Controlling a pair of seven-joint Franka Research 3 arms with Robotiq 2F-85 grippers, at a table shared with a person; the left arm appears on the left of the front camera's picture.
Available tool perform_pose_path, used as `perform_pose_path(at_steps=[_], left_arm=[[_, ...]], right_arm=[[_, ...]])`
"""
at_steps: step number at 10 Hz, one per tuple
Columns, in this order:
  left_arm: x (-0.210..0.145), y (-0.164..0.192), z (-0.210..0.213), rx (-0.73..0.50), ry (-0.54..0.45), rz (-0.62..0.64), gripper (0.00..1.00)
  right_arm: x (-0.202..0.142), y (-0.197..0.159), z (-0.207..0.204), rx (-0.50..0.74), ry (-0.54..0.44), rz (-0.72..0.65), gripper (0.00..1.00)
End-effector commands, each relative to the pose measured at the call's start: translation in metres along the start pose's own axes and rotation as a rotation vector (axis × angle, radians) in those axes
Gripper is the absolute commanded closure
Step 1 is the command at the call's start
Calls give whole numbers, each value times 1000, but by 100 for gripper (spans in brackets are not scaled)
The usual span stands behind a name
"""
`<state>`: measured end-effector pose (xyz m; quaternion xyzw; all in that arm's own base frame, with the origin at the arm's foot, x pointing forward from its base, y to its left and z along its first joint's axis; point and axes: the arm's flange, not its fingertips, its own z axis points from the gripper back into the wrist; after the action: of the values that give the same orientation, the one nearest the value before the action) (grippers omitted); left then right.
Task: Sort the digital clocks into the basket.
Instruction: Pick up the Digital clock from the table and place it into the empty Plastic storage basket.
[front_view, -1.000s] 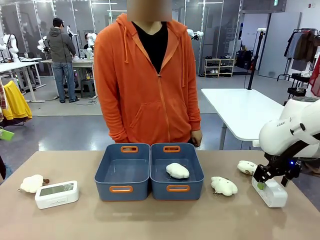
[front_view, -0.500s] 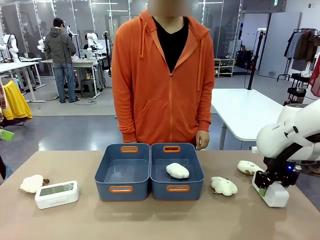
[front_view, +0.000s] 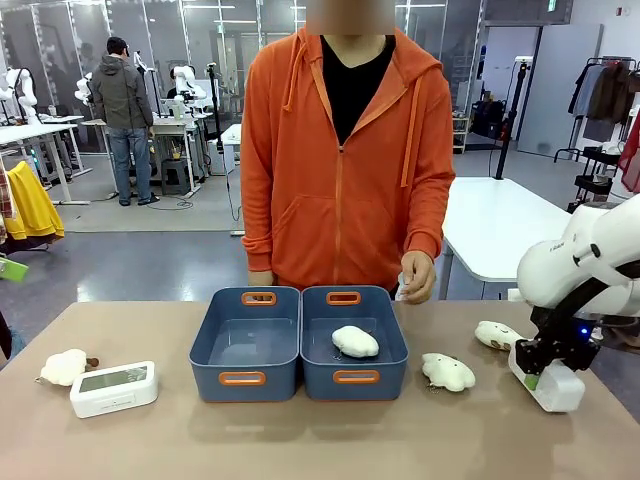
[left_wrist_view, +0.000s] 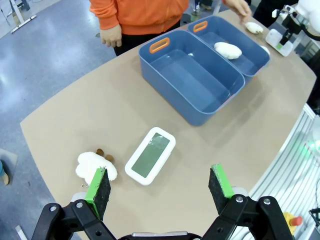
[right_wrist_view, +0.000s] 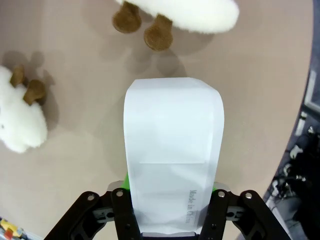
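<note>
Frame right: two plush toys (front_view: 448, 372) on counter (front_view: 330, 440), just left of right gripper (front_view: 543, 365), clamped on digital clock (front_view: 556, 387). Left gripper (left_wrist_view: 160, 184) spread open, second clock (left_wrist_view: 150, 156) lying beyond it.

Bright, even overhead light from ceiling strips (front_view: 205, 6); no hard shadows. Soft dark patches beside plush toys (right_wrist_view: 20, 120) on the surface (right_wrist_view: 75, 165). Front view sharp. Wrist views bow at edges, wide-angle. Near the right-wrist lens the clock (right_wrist_view: 172, 150) is overexposed, slightly soft.
</note>
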<state>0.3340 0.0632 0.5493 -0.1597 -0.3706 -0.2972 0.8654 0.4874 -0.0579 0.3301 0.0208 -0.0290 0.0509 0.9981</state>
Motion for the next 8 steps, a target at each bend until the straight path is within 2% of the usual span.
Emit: perform_pose_path(at_steps=[1,2,4,5,6,8], left_arm=[[1,1,0,-5,-1,-6,0],[1,1,0,-5,-1,-6,0],[1,1,0,-5,-1,-6,0],[1,1,0,-5,-1,-6,0],[1,1,0,-5,-1,-6,0],[1,1,0,-5,-1,-6,0]], right_arm=[[-33,-44,50,109,-73,153,61],[-65,-80,84,165,-147,291,61],[-106,-141,117,268,-275,368,61],[-117,-153,126,347,-373,399,61],[-131,-158,133,366,-462,460,61],[-149,-175,138,406,-574,485,61]])
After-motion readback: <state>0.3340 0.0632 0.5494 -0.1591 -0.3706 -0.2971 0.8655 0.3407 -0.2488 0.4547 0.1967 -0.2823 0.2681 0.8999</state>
